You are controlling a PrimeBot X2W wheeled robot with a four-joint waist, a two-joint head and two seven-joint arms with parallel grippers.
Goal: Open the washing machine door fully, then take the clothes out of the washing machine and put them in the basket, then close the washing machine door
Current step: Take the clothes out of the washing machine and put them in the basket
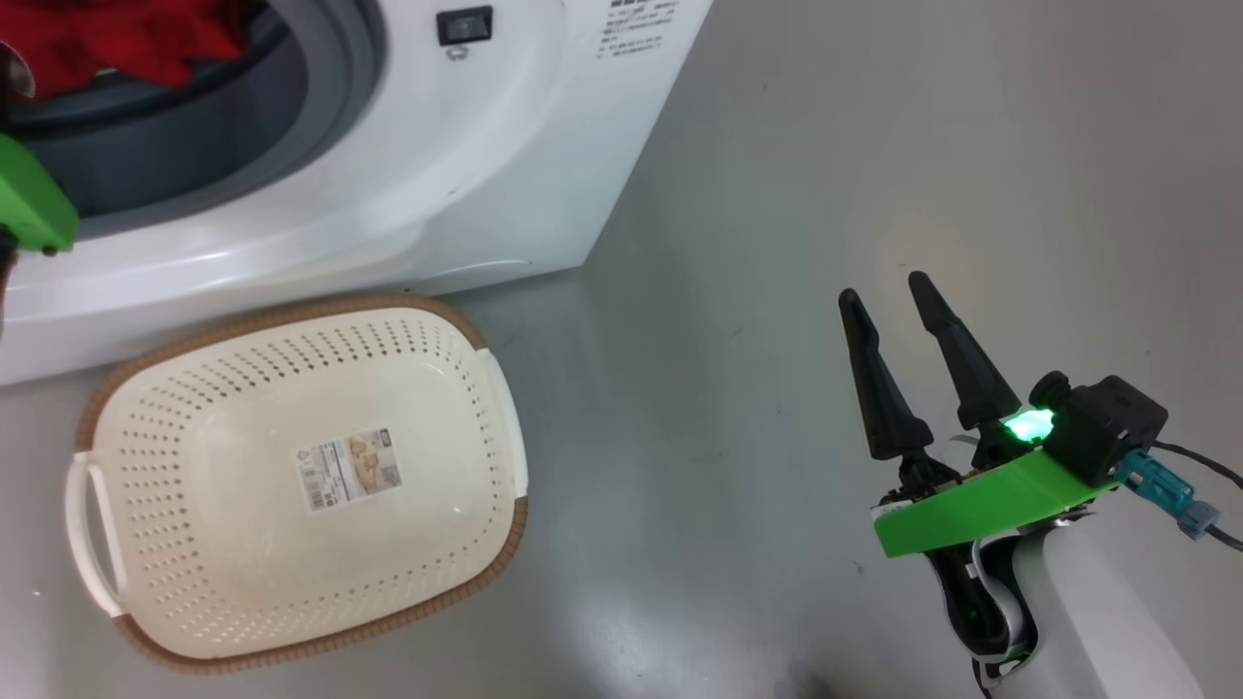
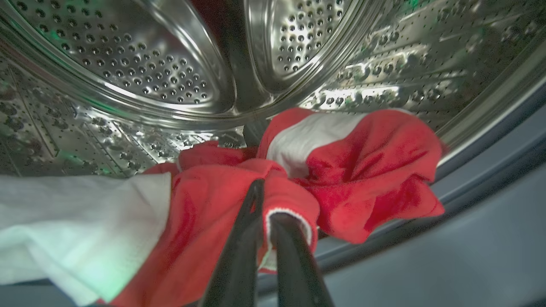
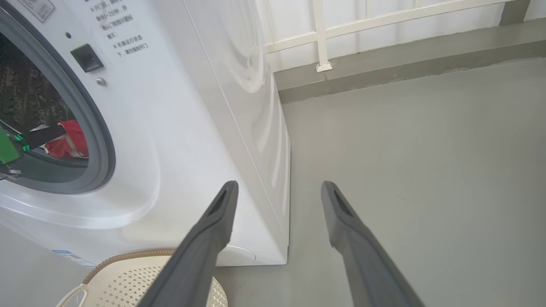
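Observation:
The white washing machine (image 1: 466,175) stands with its round opening uncovered; the washing machine door is out of view. Red and white clothes (image 2: 362,179) lie at the front of the steel drum (image 2: 170,64), with a white cloth (image 2: 76,226) to their left. My left gripper (image 2: 268,198) reaches into the drum and is shut on a fold of red fabric with white trim. Its green mount (image 1: 29,209) shows at the opening. The cream basket (image 1: 291,316) sits empty on the floor in front of the machine. My right gripper (image 1: 884,286) hovers open over bare floor, holding nothing.
Grey floor (image 1: 777,194) stretches wide to the right of the machine and basket. In the right wrist view a raised grey kerb (image 3: 405,64) and a white railing (image 3: 320,34) run along the far wall behind the machine.

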